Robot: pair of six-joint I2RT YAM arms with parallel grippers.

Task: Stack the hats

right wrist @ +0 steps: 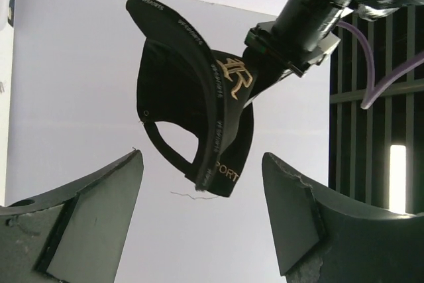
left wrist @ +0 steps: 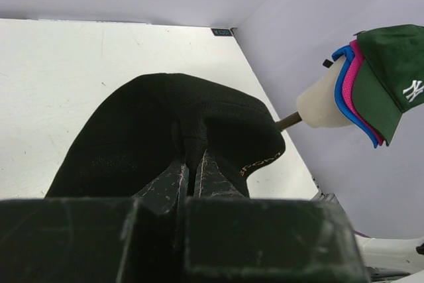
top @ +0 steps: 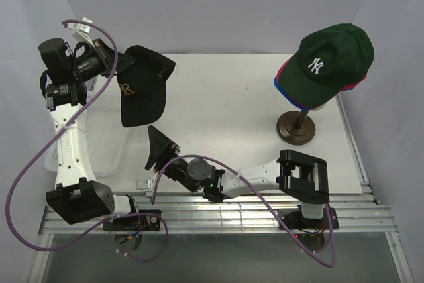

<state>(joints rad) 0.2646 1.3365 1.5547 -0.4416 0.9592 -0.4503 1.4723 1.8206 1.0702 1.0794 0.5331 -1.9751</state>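
Observation:
My left gripper is shut on the crown fabric of the black cap with the gold emblem and holds it in the air over the table's back left. In the left wrist view the fingers pinch the cap. The dark green NY cap sits on the mannequin head, over the pink cap and the blue cap. My right gripper is open and empty, high over the table, aimed up at the black cap.
The cream mannequin head stands on a dark round base at the right. A white mesh basket lies at the left under the left arm. Grey walls close in the back and sides.

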